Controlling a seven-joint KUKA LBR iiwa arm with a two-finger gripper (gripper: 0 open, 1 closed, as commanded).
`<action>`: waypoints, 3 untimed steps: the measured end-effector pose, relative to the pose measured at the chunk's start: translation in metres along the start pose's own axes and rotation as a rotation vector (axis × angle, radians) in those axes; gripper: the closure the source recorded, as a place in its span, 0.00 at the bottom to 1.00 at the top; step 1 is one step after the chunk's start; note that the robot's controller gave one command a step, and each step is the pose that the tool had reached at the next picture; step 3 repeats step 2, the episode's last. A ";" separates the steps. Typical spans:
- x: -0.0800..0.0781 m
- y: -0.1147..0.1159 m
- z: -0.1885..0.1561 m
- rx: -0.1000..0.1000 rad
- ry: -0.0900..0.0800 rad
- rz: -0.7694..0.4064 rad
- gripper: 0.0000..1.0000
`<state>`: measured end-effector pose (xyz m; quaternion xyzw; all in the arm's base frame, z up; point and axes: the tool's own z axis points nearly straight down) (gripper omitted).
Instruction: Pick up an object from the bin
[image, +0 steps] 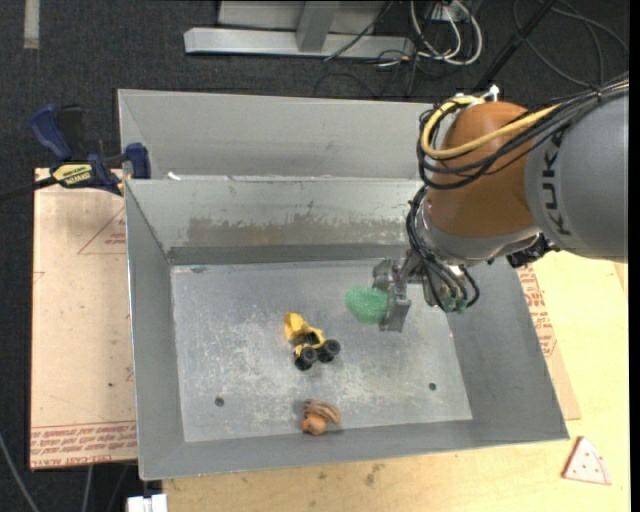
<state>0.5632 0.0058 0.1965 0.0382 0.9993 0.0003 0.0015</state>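
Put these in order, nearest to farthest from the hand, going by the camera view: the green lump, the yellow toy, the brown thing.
1. green lump: right against the hand, on the view's left of it.
2. yellow toy: farther toward the view's left and a little lower.
3. brown thing: lowest in the view, well below the toy.

A dark speckled carpet floor is covering the far and left areas. A flat grey metal stand base is lying on it at the far edge. Black and white cables are trailing just to its right. A pale wooden tabletop is running along the near edge. Soft, even light is falling throughout.
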 end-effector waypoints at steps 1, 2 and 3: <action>0.000 0.000 0.000 0.000 0.000 0.000 1.00; 0.007 -0.003 -0.041 0.001 0.009 -0.001 1.00; 0.007 -0.003 -0.041 0.001 0.009 -0.001 1.00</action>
